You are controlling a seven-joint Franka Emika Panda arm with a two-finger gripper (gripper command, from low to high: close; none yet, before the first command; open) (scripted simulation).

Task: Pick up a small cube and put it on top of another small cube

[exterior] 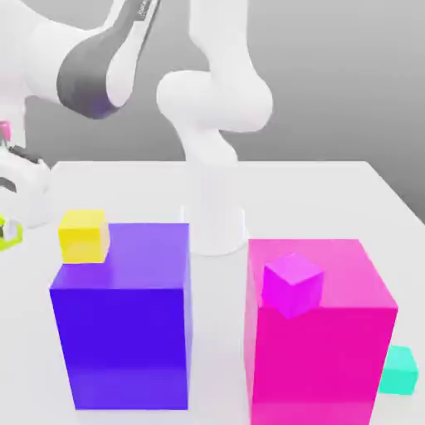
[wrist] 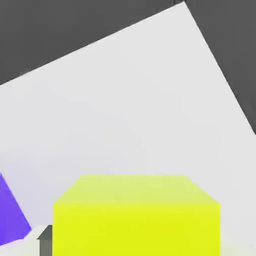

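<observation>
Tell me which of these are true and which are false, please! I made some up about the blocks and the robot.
1. The small yellow cube sits on the big purple block. True.
2. The gripper is open and holds nothing. False: in the hand view the gripper is shut on the lime cube.
3. A small pink cube shows on top of the big pink block. True.
4. The teal cube lies on top of the purple block. False: it lies on the white table, at the pink block's side, toward the exterior view's right.
5. The big purple and pink blocks touch. False: a gap of table shows between them.
</observation>
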